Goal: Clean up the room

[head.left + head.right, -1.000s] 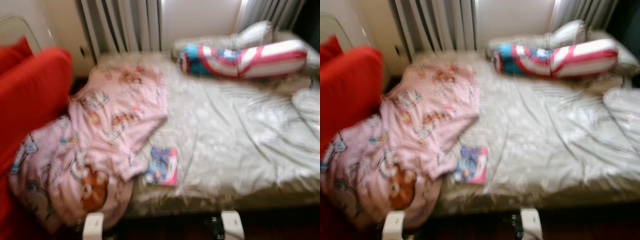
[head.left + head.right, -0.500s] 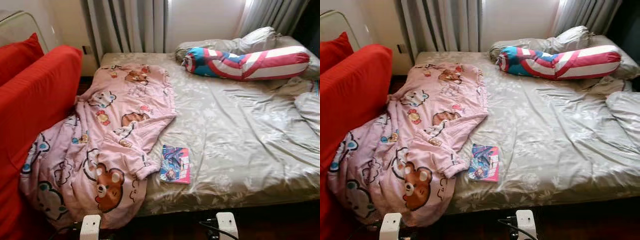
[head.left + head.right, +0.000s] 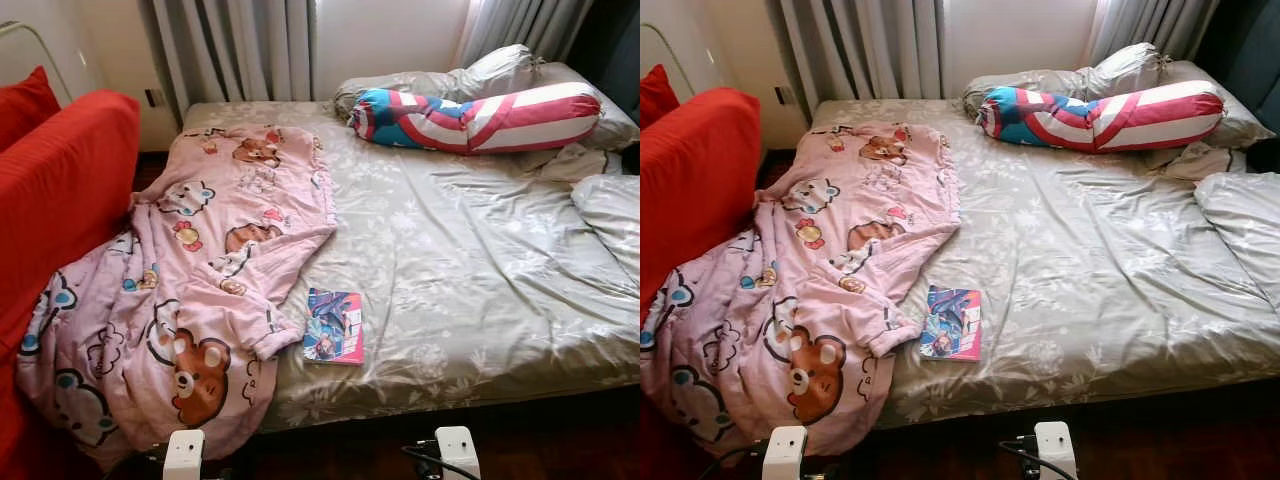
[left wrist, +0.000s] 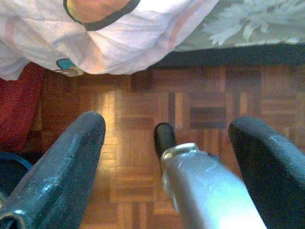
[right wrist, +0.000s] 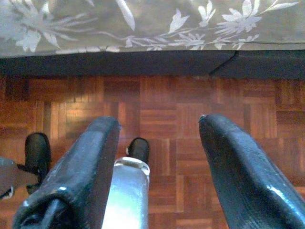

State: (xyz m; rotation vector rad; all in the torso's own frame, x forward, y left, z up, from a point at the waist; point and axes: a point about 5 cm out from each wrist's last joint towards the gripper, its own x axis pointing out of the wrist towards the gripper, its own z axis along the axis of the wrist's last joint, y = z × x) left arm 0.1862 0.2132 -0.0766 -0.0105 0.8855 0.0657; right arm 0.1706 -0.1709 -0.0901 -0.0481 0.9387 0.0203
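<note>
A pink blanket (image 3: 190, 290) printed with cartoon bears lies crumpled over the left side of the bed and hangs off its front edge toward the floor. A colourful book (image 3: 335, 325) lies flat on the grey floral sheet (image 3: 480, 270), just right of the blanket's edge. My left gripper (image 4: 167, 123) hangs low with its fingers open, pointing at the parquet floor below the blanket's hem. Beside the bed base my right gripper (image 5: 159, 123) also hangs open over the parquet. Neither holds anything.
A red, white and blue bolster (image 3: 480, 118) and grey pillows (image 3: 490, 70) lie at the bed's head. Crumpled grey bedding (image 3: 610, 210) sits at the right edge. A red sofa (image 3: 60, 190) stands against the bed's left side. Curtains (image 3: 240, 50) hang behind.
The whole picture has shifted slightly and the blur has cleared, so the camera moved. Blanket, book and pillows lie where they were.
</note>
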